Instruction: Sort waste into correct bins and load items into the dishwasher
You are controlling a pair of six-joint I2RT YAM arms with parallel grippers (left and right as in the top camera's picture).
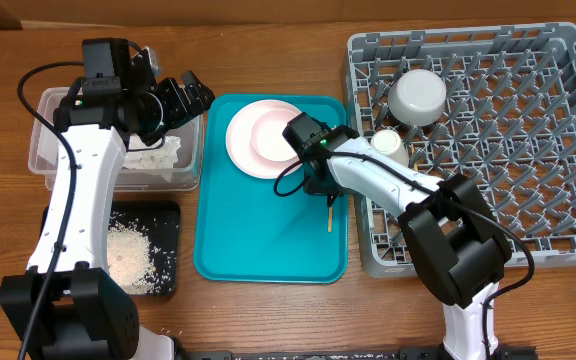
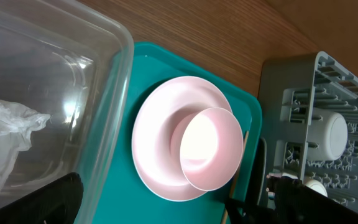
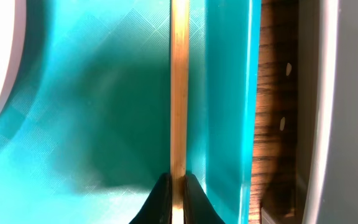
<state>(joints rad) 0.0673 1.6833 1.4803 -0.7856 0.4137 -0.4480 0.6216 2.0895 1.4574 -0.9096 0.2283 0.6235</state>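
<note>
While the right gripper point(image 3: 178, 182) was lowered near the right edge of the teal tray point(image 1: 268, 240), its two fingers were closed on a wooden chopstick point(image 3: 179, 93) that lay along the tray floor just beside the tray's right wall. In the overhead view only a short end of this chopstick showed below the arm.

The left gripper point(image 1: 190, 100) was spread wide and held nothing, hanging above the right end of the clear tub point(image 1: 48, 150), in which crumpled white tissue point(image 1: 153, 155) lay.

The pink plate point(image 1: 240, 150) sat at the top of the teal tray, with the pink bowl point(image 1: 271, 135) resting on its right half.

The black tray point(image 1: 165, 215), in front of the tub, held loose rice point(image 1: 133, 255).

The dish rack point(image 1: 528, 150) stood on the table point(image 1: 268, 40) just right of the teal tray. A white bowl point(image 1: 416, 95) sat upturned in its upper left part, and a white cup point(image 1: 388, 143) lay close by, near the rack's left wall.
</note>
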